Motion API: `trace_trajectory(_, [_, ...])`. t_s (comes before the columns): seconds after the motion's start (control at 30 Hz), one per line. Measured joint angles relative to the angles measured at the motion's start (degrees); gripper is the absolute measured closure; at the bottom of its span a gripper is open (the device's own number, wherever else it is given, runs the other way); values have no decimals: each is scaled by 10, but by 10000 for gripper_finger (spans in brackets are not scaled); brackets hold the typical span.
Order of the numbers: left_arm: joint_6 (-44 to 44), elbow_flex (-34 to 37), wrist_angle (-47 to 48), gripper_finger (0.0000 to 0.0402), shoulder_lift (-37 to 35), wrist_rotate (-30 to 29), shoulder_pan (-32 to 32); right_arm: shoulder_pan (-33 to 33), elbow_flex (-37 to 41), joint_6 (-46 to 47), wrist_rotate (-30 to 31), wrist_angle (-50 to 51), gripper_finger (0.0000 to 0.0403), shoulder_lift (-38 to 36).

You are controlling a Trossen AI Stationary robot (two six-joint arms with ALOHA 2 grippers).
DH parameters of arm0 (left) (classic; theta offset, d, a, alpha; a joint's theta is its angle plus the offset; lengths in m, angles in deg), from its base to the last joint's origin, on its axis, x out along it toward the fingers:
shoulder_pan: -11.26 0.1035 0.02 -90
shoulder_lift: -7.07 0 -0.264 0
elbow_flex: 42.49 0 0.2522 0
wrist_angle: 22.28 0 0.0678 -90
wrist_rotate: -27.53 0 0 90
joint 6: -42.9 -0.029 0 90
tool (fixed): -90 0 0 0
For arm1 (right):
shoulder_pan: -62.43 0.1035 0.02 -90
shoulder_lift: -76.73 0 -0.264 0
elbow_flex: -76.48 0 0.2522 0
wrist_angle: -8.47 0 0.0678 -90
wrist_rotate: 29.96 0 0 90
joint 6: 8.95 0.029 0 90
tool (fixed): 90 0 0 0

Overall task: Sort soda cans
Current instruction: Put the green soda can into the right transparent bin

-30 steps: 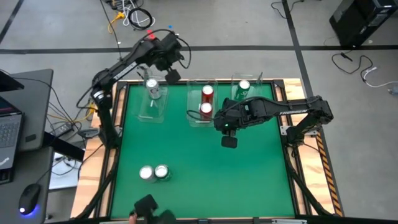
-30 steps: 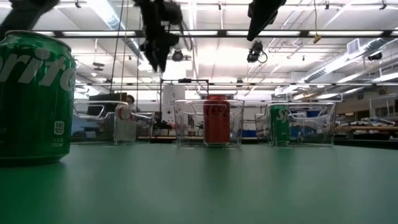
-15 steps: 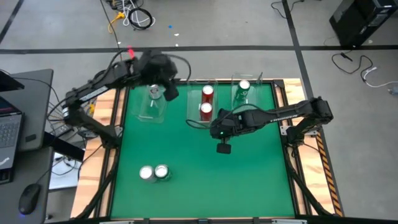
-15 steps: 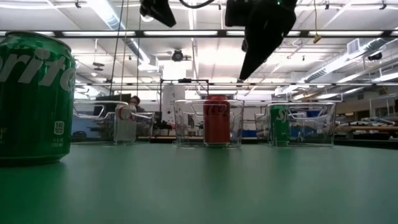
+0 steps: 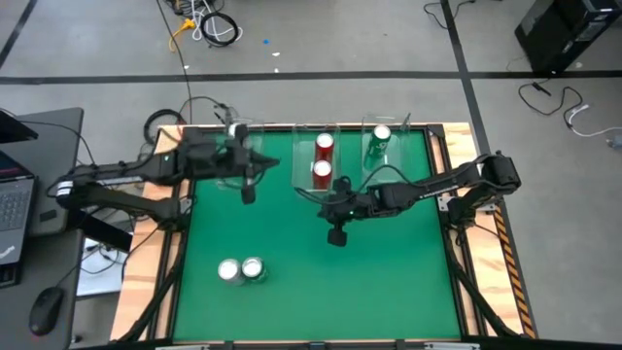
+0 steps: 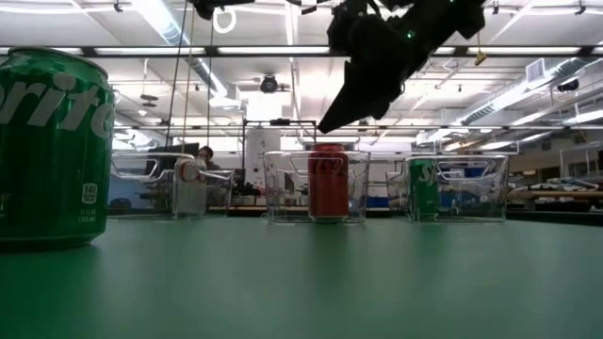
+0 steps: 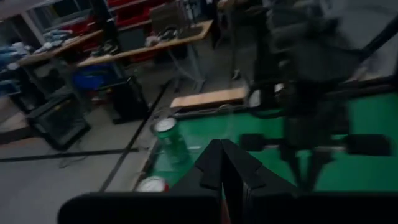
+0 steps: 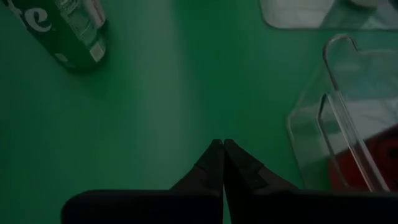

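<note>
Two red soda cans [image 5: 323, 156] stand in the middle clear bin. A green can [image 5: 380, 136] stands in the right bin. A silver can [image 6: 189, 186] is in the left bin. A silver can [image 5: 228, 270] and a green can [image 5: 253, 269] stand together on the green mat near the left front. My left gripper [image 5: 248, 192] is shut and empty, hovering by the left bin. My right gripper [image 5: 336, 236] is shut and empty, slanting down above the mat's middle, in front of the middle bin [image 8: 336, 137].
The three clear bins [image 6: 316, 186] line the table's far edge. The mat between the bins and the two front cans is bare. Wooden rails [image 5: 465, 282] frame the table. A laptop and mouse sit on a desk [image 5: 29, 224] to the left.
My left gripper has drawn back from above the left bin toward the table's near side, tipping from pointing down to almost level. My right gripper has sunk toward the mat and shifted slightly to the near left, tipping less steeply.
</note>
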Motion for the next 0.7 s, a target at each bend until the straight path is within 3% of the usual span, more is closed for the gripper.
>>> trace_trajectory(0.2, [39,83,-50,398,-54,-1,-55,-2,50,-12,-20,-119,390,0])
trace_trajectory(0.47, [91,144,-87,399,-57,22,-131,9,57,-9,-83,-261,379,36])
trace_trajectory(0.7, [114,163,-91,400,-58,-70,-225,33,26,-7,-105,-349,332,115])
